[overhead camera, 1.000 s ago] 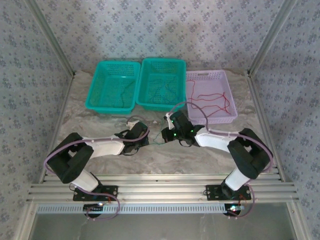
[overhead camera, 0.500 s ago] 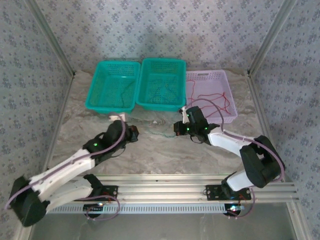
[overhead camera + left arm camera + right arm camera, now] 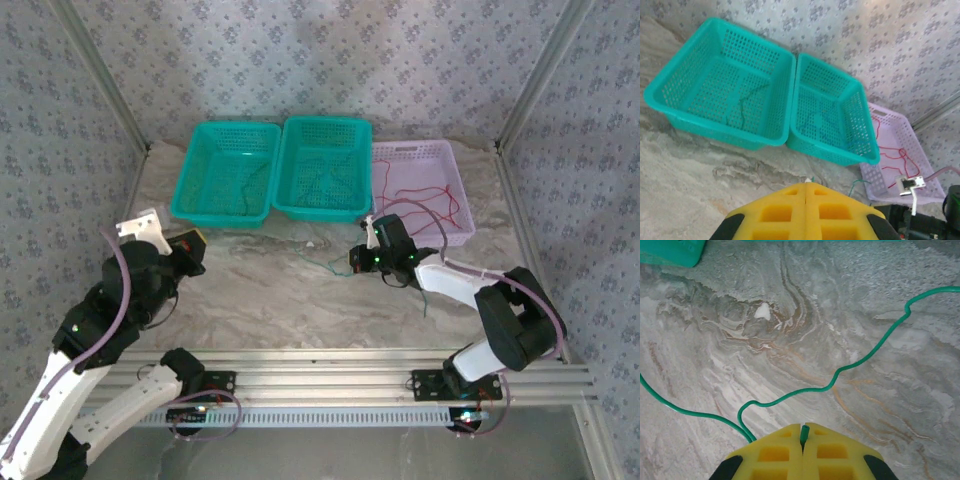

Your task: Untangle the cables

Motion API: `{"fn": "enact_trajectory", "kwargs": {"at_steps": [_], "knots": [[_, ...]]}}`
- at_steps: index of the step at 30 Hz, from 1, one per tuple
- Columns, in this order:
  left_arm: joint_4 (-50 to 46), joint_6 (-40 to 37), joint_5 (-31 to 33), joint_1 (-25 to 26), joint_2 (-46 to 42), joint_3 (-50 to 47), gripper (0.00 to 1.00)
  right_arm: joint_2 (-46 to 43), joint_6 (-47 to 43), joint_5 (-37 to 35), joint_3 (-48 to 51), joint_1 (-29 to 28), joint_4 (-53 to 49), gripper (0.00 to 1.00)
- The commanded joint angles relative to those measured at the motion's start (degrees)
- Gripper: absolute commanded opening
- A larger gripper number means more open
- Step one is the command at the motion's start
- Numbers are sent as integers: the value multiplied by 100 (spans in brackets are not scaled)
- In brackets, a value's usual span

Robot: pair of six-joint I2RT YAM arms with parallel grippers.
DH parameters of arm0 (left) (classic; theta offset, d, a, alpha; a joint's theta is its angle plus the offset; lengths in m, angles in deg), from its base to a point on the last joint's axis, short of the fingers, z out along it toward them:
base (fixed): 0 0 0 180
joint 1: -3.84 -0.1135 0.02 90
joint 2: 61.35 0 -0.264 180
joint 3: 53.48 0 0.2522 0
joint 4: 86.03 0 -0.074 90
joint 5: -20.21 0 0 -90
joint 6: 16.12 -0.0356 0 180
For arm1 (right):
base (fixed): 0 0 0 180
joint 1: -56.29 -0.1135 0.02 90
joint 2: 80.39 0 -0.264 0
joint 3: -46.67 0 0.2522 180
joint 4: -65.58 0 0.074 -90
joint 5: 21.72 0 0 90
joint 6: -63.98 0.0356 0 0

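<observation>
The right gripper [image 3: 803,429] pinches one end of the green cable [image 3: 860,357]. The rest of that cable snakes loose across the marbled bench [image 3: 260,290], just at 6 o'clock from the middle teal basket [image 3: 320,210]. The left gripper [image 3: 806,187] hangs off at 9 o'clock, pads pressed together on nothing I can make out. A red cable [image 3: 415,195] lies in the lilac basket [image 3: 412,148]. The likely next move is keeping the right gripper low while the left one swings in to meet it, as if for a handover.

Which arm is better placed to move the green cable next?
Right. The right gripper is shut on the green cable; the left gripper is shut and far off to the left, away from it.
</observation>
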Motion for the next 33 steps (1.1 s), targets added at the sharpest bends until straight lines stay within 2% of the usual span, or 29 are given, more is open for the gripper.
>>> {"fn": "enact_trajectory", "kwargs": {"at_steps": [1, 4, 8, 11, 19, 24, 30, 33], "knots": [[-171, 38, -696, -33, 348, -391, 15, -331, -4, 281, -21, -158, 98, 0], [574, 531, -1384, -11, 579, -1123, 42, -507, -54, 311, -70, -375, 109, 0], [1545, 999, -1688, 72, 681, -1738, 60, -628, -51, 354, -209, -610, 30, 0], [2023, 1205, -1822, 199, 914, -1872, 65, -675, -85, 333, -365, -815, -63, 0], [2960, 1564, -1883, 921, 1712, -2065, 66, -680, -42, 116, -675, -1096, -206, 0], [3111, 1643, -1813, 1032, 1850, -2195, 64, -692, -20, 0, -776, -1191, -232, 0], [2940, 1584, -1706, 1031, 1897, -2179, 56, -727, -24, -2, -852, -1233, -271, 0], [2944, 1575, -1713, 1036, 1978, -2200, 41, -796, 1, -14, -868, -1263, -269, 0]]}}
